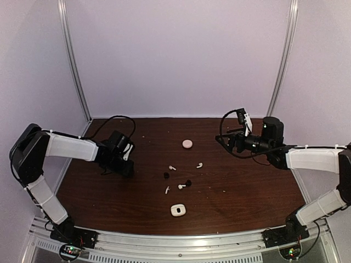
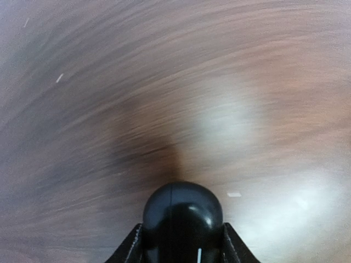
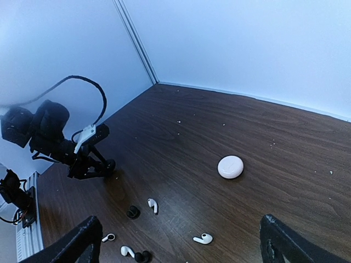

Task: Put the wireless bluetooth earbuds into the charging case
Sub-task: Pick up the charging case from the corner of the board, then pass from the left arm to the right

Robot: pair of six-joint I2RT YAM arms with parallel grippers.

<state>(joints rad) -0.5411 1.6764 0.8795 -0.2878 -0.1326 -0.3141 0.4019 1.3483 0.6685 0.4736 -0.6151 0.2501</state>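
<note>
Several tiny earbuds lie mid-table: white ones (image 1: 172, 167) (image 1: 199, 165) (image 1: 167, 189) (image 1: 181, 186) and black ones (image 1: 166, 175) (image 1: 188, 182). The right wrist view shows white ones (image 3: 152, 205) (image 3: 203, 238) and two black ones (image 3: 132, 211). A white charging case (image 1: 177, 210) sits near the front. A round pinkish-white case (image 1: 187, 143) (image 3: 230, 166) lies farther back. My left gripper (image 1: 129, 167) (image 2: 182, 233) is low at the table's left, shut on a rounded black case (image 2: 182, 216). My right gripper (image 1: 220, 140) (image 3: 181, 249) is open and empty, raised at the right.
White walls with metal corner rails (image 1: 77, 66) enclose the brown table (image 1: 247, 186). Small white specks lie on the wood. Cables loop over both wrists.
</note>
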